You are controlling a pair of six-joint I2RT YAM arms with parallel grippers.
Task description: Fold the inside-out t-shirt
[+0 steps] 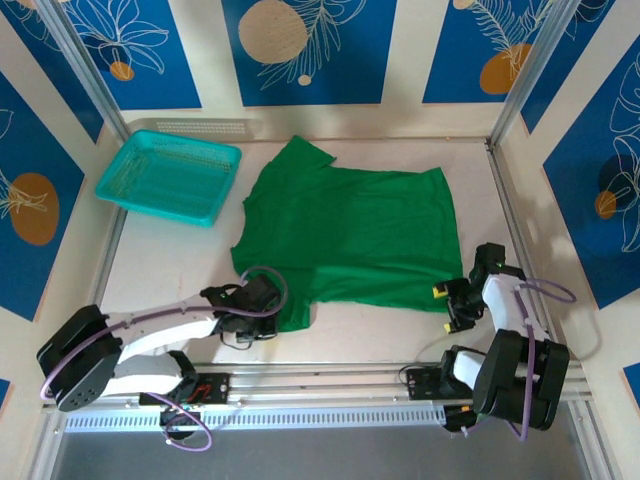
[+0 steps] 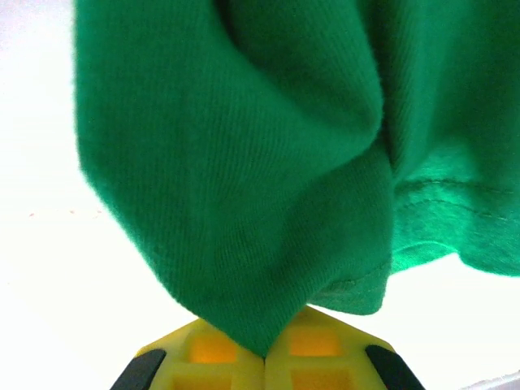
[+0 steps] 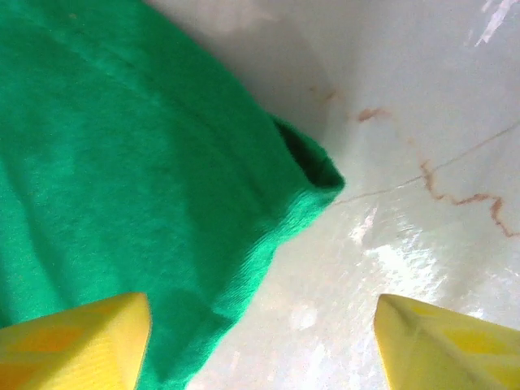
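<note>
Green shirt (image 1: 350, 235) lies spread mid-table; my left gripper (image 2: 264, 357) is clamped on its near-left corner, my right gripper (image 3: 260, 341) open astride the near-right hem. If the right closes beside the edge, I'd lift one corner and skew the fold.

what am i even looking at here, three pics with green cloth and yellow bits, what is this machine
These are two robot arms bolted to the near edge of a table, each ending in a two-finger gripper. The wide picture comes from a camera above and behind them. The other two come from cameras on the wrists, so the yellow bits are the grippers' own fingers.

On the table lie a green t-shirt, spread mostly flat, and a teal mesh basket to its left.

The left gripper is shut, pinching a bunched corner of the shirt. The right gripper is open, its fingers either side of the shirt's other near corner, holding nothing.
</note>
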